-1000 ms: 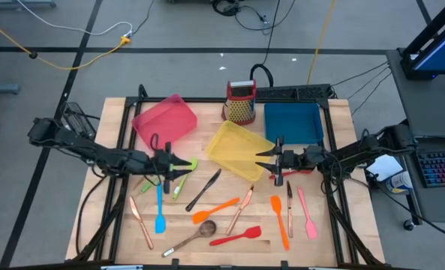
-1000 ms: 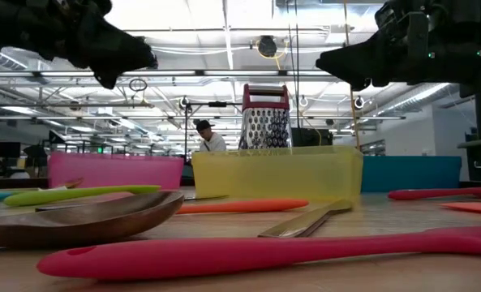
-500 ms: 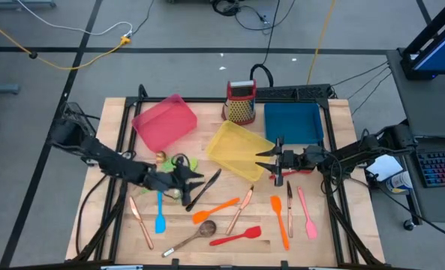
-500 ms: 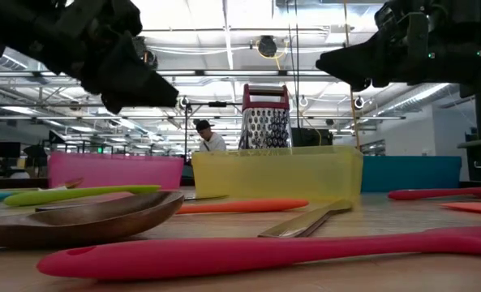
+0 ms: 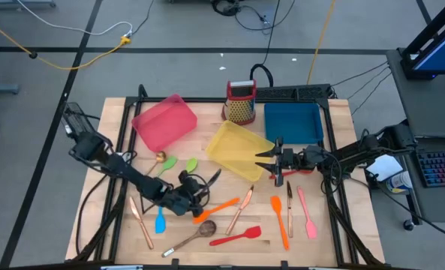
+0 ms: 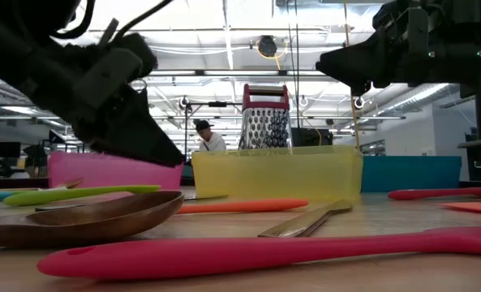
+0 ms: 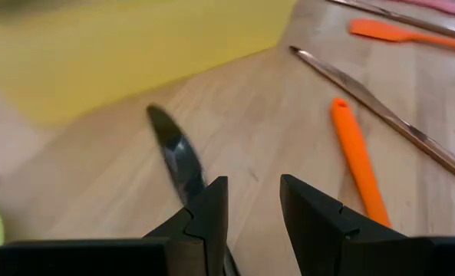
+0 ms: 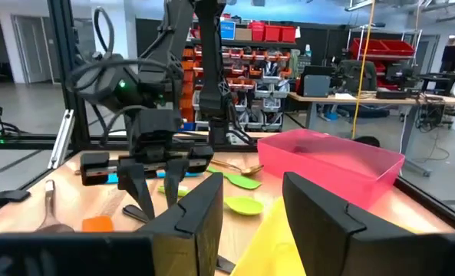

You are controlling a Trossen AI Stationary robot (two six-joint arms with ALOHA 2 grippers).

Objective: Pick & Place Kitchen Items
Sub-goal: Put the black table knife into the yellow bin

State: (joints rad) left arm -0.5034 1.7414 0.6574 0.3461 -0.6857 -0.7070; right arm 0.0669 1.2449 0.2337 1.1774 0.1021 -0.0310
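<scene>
I see my left pincer [image 5: 197, 196] low over the black knife [image 7: 175, 153] on the surface, fingers apart, nothing held. Right pincer [image 5: 261, 161] waits by yellow tray [image 5: 233, 142], also apart, empty.

Two dark jointed arms, looped black cables, blocky black jaws, seemingly matte.

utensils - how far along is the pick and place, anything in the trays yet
Nothing looks done: the pink tray, yellow tray and blue tray show no utensils inside. In hand: the left gripper is open, low over the black knife, not gripping it. The right gripper waits open by the yellow tray. All utensils, like the orange spatula, remain on the table.
</scene>
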